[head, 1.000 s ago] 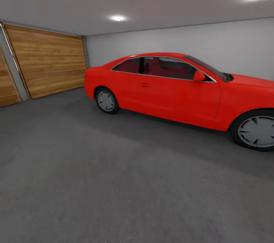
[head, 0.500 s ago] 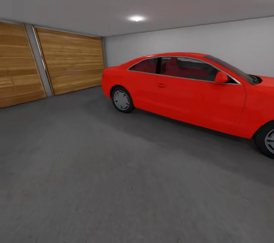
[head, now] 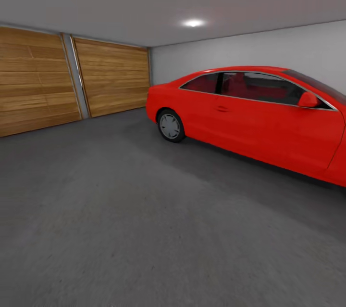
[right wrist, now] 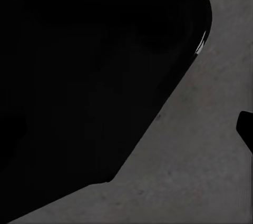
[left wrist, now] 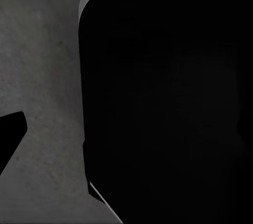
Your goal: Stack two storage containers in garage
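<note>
The rough, mottled dark grey concrete floor spreads across the lower two thirds of the head view, from the wood-plank doors at the left edge to the pale grey wall at the back. A glossy red coupe car stands on it at the right of the frame, its rear wheel resting on the concrete.

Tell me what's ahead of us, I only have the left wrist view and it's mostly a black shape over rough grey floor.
Observer: In the head view, a red car stands ahead on the right, side-on.
Operator: Anything on the left?
Observer: Two wood-plank doors line the left wall.
Operator: Is the place lit?
Observer: Yes, a round ceiling light glows above the car.
</note>
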{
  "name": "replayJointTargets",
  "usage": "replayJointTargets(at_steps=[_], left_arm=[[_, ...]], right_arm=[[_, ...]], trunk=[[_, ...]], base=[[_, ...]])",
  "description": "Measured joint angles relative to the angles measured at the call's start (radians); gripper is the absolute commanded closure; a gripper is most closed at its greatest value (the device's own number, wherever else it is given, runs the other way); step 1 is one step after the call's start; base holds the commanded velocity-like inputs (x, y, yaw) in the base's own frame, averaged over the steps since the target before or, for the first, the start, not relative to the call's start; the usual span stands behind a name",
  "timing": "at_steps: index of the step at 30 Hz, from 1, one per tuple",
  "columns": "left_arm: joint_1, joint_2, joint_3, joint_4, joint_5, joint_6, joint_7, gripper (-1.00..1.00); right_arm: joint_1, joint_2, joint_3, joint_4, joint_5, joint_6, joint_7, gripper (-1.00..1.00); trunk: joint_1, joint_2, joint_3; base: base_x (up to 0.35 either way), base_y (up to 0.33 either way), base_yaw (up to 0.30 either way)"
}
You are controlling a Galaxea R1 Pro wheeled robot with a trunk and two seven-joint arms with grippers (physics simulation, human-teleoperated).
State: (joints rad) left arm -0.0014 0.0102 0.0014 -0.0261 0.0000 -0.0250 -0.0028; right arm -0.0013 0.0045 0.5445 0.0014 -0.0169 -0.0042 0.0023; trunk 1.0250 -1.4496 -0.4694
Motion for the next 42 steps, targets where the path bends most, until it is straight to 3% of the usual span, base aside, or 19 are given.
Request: replayJointTargets(at_steps=[21, 42], left_arm=[[0.000, -0.001, 0.000, 0.000, 0.000, 0.000, 0.000, -1.00], [0.000, 0.000, 0.000, 0.000, 0.000, 0.000, 0.000, -1.00]], right_arm=[[0.000, 0.000, 0.000, 0.000, 0.000, -0.001, -0.001, -1.00], [0.000, 0.014, 0.000, 0.000, 0.000, -0.001, -0.001, -1.00]], trunk=[[0.000, 0.000, 0.021], [0.000, 0.000, 0.044]], base=[[0.000, 0.000, 0.138], [0.000, 0.000, 0.218]])
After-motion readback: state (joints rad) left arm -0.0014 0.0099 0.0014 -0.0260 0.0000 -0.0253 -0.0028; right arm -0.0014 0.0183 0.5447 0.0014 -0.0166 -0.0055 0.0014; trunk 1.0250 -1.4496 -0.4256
